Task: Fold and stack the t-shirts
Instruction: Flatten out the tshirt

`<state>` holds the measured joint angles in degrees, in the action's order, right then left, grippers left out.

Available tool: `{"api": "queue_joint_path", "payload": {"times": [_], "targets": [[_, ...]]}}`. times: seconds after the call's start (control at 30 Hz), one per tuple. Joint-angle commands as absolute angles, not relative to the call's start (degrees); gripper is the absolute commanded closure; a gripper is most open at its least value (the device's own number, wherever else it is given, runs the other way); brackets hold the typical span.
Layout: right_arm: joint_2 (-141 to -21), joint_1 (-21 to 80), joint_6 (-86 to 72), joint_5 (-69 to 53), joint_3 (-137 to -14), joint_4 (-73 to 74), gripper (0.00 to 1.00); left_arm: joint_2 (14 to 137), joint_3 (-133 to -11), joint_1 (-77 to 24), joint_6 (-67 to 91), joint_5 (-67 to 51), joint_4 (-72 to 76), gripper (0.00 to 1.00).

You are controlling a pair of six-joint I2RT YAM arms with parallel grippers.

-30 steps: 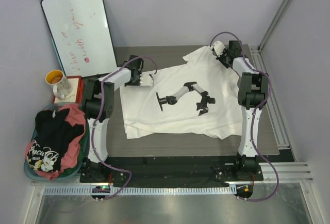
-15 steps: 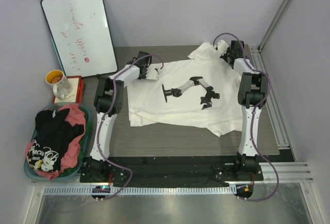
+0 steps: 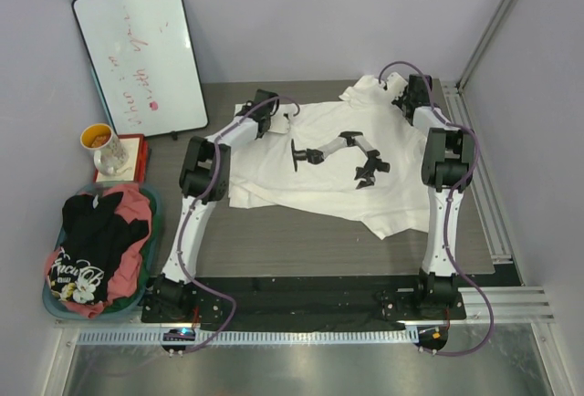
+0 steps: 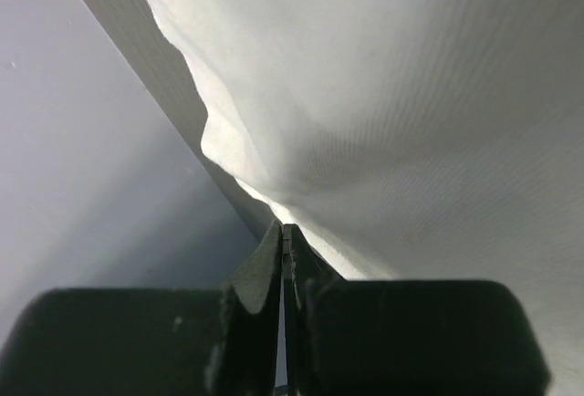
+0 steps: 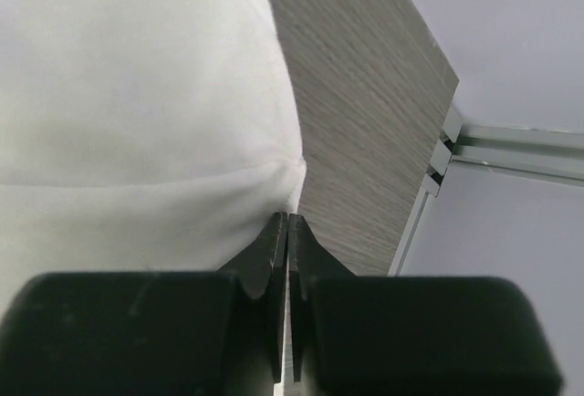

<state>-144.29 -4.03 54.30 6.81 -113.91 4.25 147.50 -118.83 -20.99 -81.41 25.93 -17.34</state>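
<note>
Toward the far side of the grey table [image 3: 301, 241], the left gripper [image 4: 282, 234] and right gripper [image 5: 287, 224] each pinched tight on an edge of the large white black-printed fabric t-shirt [image 3: 274, 172].

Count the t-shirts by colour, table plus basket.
white t-shirt: 1
black t-shirt: 1
pink-red t-shirt: 1
Total: 3

A whiteboard [image 3: 139, 60] with faint red writing leans at upper left. Below it, a mug [image 3: 107, 147] stands on a red-edged pad [image 3: 134, 153]. A teal-rimmed basket [image 3: 152, 224] sits at lower left, beside the grey wood-grain table [image 3: 301, 250].
</note>
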Motion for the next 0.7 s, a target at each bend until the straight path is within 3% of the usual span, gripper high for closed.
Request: {"api": "queue_joint_path", "payload": {"times": [0.0, 0.03, 0.07, 0.13, 0.17, 0.23, 0.33, 0.43, 0.67], "targets": [[-139.49, -4.48, 51.43, 8.09, -109.95, 5.28, 0.84, 147.14, -116.90, -20.66, -82.18, 30.14, -13.47, 1.00], [-138.61, -4.31, 50.81, 8.17, -109.69, 5.01, 0.77, 145.21, -115.33, -20.57, -80.35, 30.49, -11.27, 0.91], [-136.08, -4.22, 50.10, 7.91, -108.82, 4.75, 0.62, 143.98, -114.70, -20.48, -79.38, 30.85, -7.51, 0.79], [-133.08, -3.87, 48.52, 7.82, -107.15, 2.73, 0.50, 139.78, -112.78, -20.21, -77.09, 31.20, -4.58, 0.47], [-131.15, -3.69, 48.25, 7.30, -105.22, 2.12, 0.42, 138.27, -111.89, -20.13, -75.51, 31.20, -2.40, 0.42], [-125.27, -3.52, 48.08, 5.12, -102.93, 1.06, 0.36, 132.41, -107.87, -20.13, -74.53, 30.16, 1.03, 0.28], [-116.48, -3.25, 50.78, 0.73, -97.92, 2.28, 0.28, 126.06, -101.36, -20.13, -73.48, 26.91, 0.89, 0.22], [-108.04, -3.25, 57.19, -5.26, -92.65, 11.22, 0.26, 116.83, -93.54, -20.04, -73.83, 22.78, -4.80, 0.22], [-88.09, -5.00, 84.85, -11.51, -67.79, 35.02, 0.24, 98.54, -77.97, -19.25, -75.24, 6.35, -24.59, 0.21]]}}
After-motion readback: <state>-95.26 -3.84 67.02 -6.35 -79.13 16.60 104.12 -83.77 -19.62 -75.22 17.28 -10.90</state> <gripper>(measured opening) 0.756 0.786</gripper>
